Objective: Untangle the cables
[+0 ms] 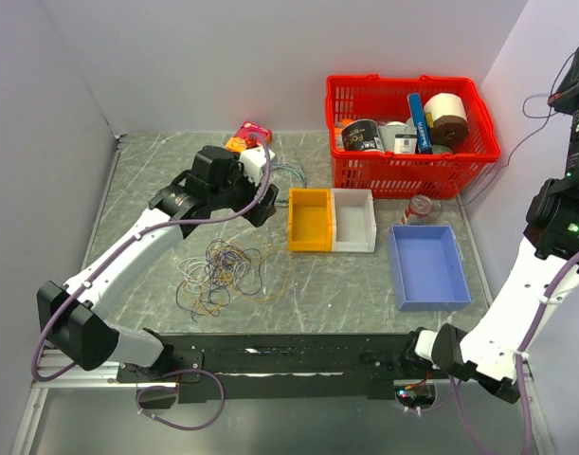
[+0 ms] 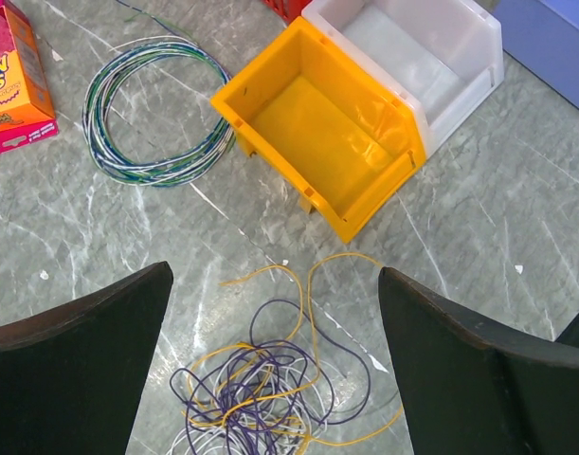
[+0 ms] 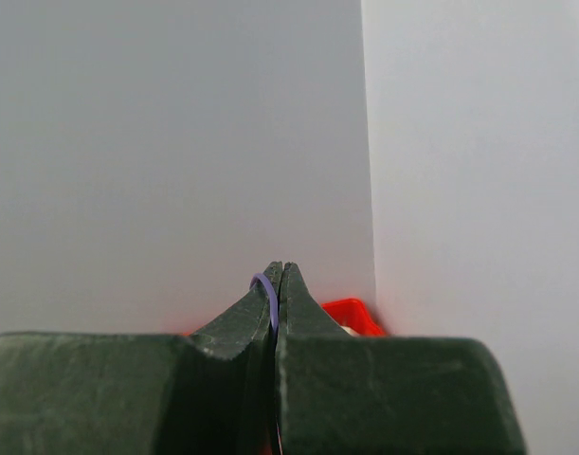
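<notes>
Yellow, orange, white and dark purple wire strands, the cables [image 1: 218, 270], lie in one loose knotted heap on the grey marbled table [image 1: 365, 284], in front of the left arm and just short of the open yellow plastic bin [image 1: 309, 220]. A neat round blue-green wire coil [image 2: 161, 173] sits apart, beyond the heap. The left gripper [image 2: 275, 280] hangs over the far edge of the tangle with its jaws spread wide and nothing between them. The right gripper [image 3: 278, 275] is raised high and well away from the heap, its jaws pressed together on what looks like a thin purple strand [image 3: 263, 286] looped at the tips.

The step in hand seems to be drawing the purple wire clear and putting it aside. Picking the next wire after that calls for lowering the left claw onto a single outlying loop, such as the orange one nearest the bin, and closing on it alone.
</notes>
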`<state>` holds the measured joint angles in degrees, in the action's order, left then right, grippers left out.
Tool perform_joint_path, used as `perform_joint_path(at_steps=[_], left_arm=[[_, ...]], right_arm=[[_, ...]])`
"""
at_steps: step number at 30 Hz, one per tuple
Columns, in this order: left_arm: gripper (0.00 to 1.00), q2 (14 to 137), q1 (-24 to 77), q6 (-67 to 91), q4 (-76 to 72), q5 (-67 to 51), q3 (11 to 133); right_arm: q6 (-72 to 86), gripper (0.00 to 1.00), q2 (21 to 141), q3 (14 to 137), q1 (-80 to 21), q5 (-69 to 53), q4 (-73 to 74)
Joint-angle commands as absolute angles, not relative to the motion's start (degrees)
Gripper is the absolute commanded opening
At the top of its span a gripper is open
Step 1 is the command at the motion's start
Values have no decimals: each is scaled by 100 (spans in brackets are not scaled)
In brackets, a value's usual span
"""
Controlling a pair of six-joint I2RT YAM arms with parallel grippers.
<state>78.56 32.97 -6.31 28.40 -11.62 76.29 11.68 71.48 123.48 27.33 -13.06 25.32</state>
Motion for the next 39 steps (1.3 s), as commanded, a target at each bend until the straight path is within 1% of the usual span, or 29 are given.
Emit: perform_joint_path(at_steps=[1, 8, 10, 14, 20, 28, 33, 36, 37, 39], left_arm=[[96, 7655, 3243, -703, 2584, -1090, 7585], [96, 7638, 3199, -764, 2593, -1064, 7568], [96, 7612, 3208, -773, 2584, -1055, 7559], [96, 7603, 3191, -800, 2619, -1046, 7541], [96, 7611, 3173, -817, 2593, -1019, 7523], [96, 7655, 3164, -835, 2584, -1028, 7559], [96, 7682, 3173, -826, 2566, -1046, 7567], [96, 7664, 3164, -809, 2558, -1063, 7550], [96, 7647, 3155, -809, 2558, -1055, 7532], [96, 7646, 3164, -817, 2558, -1063, 7515]], right_arm=[[1187, 0, 6988, 12201, 2777, -1318, 2347], [1230, 0, 6487, 10663, 2804, -1398, 1925], [1213, 0, 6468, 10617, 2847, -1319, 1898], [1353, 0, 6741, 11466, 3154, -1432, 2109], [1547, 0, 7215, 12742, 3322, -1389, 2268], [1512, 0, 7137, 13078, 3357, -1196, 2144], [1424, 0, 6777, 12438, 3357, -1178, 1979], [1424, 0, 6400, 11499, 3357, -1169, 1741], [1406, 0, 6198, 10983, 3357, -1160, 1549], [1406, 0, 6056, 10523, 3357, -1160, 1433]])
